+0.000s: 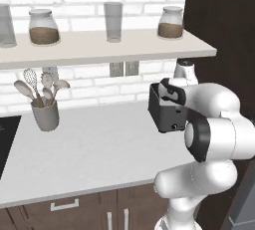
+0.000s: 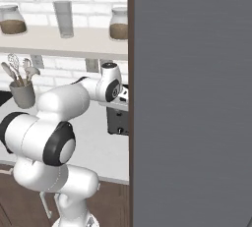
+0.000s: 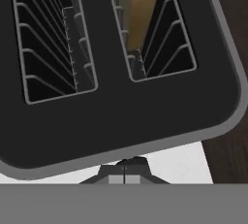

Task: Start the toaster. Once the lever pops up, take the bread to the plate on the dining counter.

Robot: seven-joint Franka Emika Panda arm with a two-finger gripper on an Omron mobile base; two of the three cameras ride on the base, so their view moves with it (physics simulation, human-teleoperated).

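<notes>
The black toaster (image 3: 121, 106) lies close below the hand, its two wire-lined slots facing the camera. A tan slice of bread (image 3: 141, 9) stands in the right slot; the left slot is dark. My gripper (image 3: 124, 168) is shut with nothing between its tips, and it hovers just past the toaster's near edge over the white countertop. In the left base view the toaster (image 1: 160, 117) stands at the counter's right end, partly behind my arm, with the hand right on top of it. The toaster (image 2: 117, 122) also peeks out beside a tall panel. The plate and the dining counter are out of view.
A grey crock of utensils (image 1: 46, 115) stands at the back left of the counter (image 1: 99, 149). A shelf (image 1: 99, 49) with jars and a glass hangs above. A dark tall panel (image 2: 192, 98) walls off the right side. A black cooktop edge (image 1: 4, 139) lies far left.
</notes>
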